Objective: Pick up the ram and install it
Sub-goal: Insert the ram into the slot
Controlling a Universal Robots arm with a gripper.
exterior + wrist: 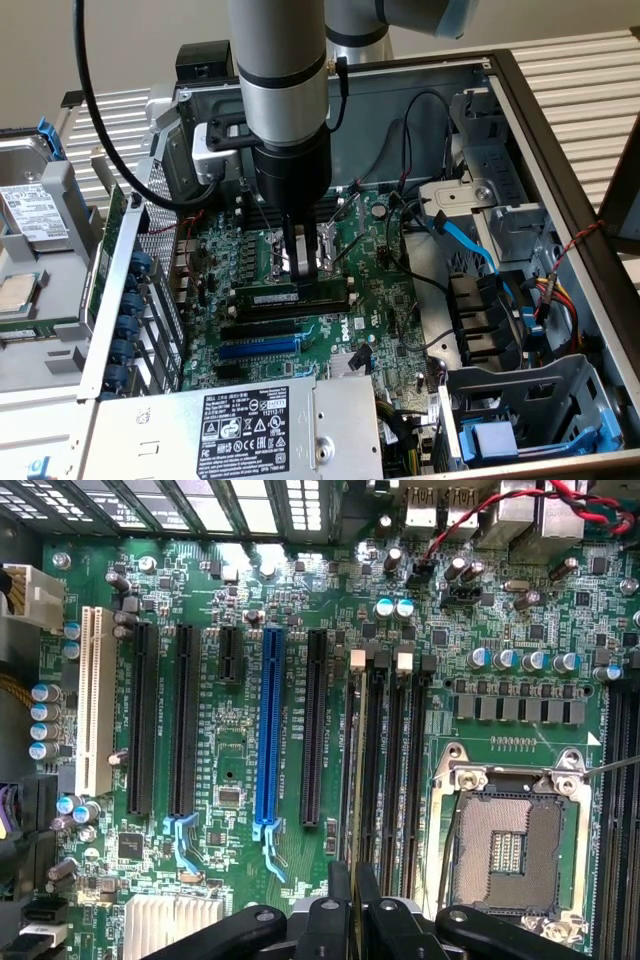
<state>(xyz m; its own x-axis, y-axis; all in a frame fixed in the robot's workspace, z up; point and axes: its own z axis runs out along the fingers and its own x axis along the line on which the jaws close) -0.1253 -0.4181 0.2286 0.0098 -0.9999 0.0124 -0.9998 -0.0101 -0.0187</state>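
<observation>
Scene: An open computer case (560, 200) lies with its motherboard (230, 760) facing up, which lets the arm reach the slots from above.
End effector: The end effector (303, 268) hangs low over the board. Its fingers are pressed nearly together and, as far as the wrist view shows, are pinching the thin upper edge of the ram (275, 297).
Ram: It sits directly beneath the end effector, standing on edge along one of the black memory slots (400, 780) and running out past the fingers on both sides.
Why held so: A grip near mid-length likely keeps the stick level and square to its slot.
Neighbours: The CPU socket (510, 850) lies just beside the end effector. The blue expansion slot (267, 730) lies farther off on the opposite side.
Seating: Whether the ram is latched cannot be told.
</observation>
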